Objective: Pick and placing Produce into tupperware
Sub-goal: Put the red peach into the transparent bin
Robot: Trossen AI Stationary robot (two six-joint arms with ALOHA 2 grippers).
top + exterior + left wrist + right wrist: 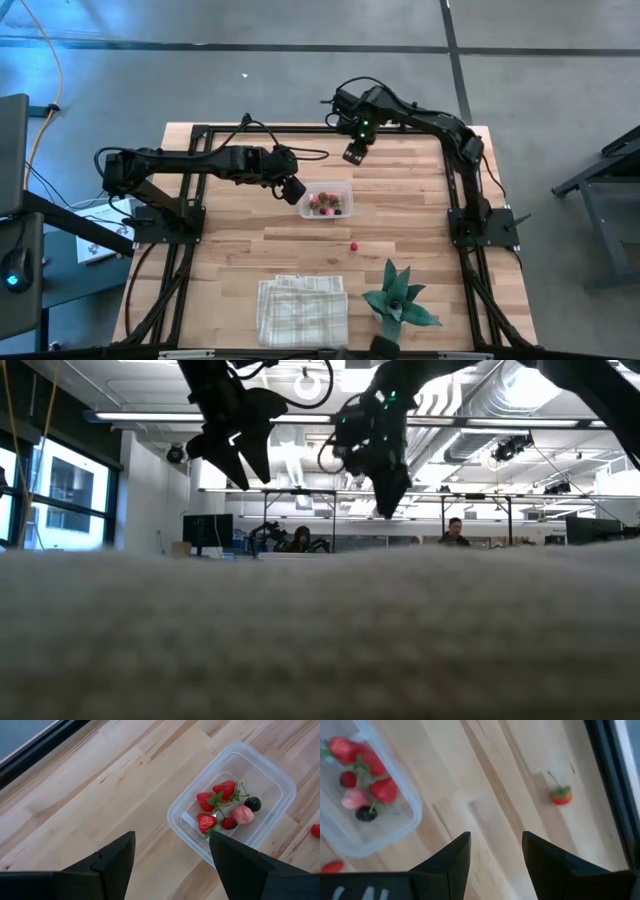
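The clear tupperware (326,202) stands on the wooden table, its rim (176,815) showing in the left wrist view. Inside lie several small pieces of produce (223,805): red strawberries, a pink one and a dark one. One loose red piece (353,245) lies on the table nearer than the tupperware. Another red piece with a stem (561,796) lies on the boards in the right wrist view. My left gripper (293,190) (172,837) hovers open just left of the tupperware. My right gripper (354,154) (495,837) hovers open beyond its far side.
A white-and-grey checked folded cloth (302,310) lies at the near edge and fills the foreground of the low view (320,640). A green spiky plant (398,300) stands to its right. The black frame (200,135) borders the table. People sit in the room behind.
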